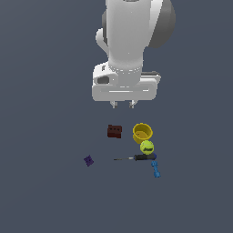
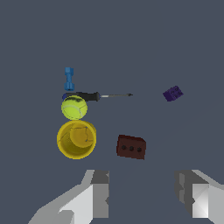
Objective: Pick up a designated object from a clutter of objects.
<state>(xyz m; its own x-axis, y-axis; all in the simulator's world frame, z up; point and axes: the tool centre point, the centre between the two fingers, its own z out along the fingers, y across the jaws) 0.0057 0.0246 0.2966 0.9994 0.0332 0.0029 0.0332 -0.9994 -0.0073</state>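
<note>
1. Below the gripper (image 1: 123,104), whose fingers (image 2: 99,192) stand wide apart and hold nothing, the clutter lies on the floor.
2. From the exterior view's left: purple block (image 1: 88,160), brick (image 1: 114,131), screwdriver (image 1: 135,158), yellow cup (image 1: 142,133), ball (image 1: 147,147), blue piece (image 1: 156,169).
3. The cup stands upright, apart from the fingers, touching the ball.
4. The ball bears a dark mark, too small to read.

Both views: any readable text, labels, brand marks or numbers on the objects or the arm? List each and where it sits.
No readable text in either view.
Tennis ball: a faint dark smudge on its surface, too small and blurred to read.
Yellow cup, brown brick, purple block, screwdriver, blue dumbbell-shaped piece: no markings visible.
Hand and arm body: plain white and grey, no label or number visible.
</note>
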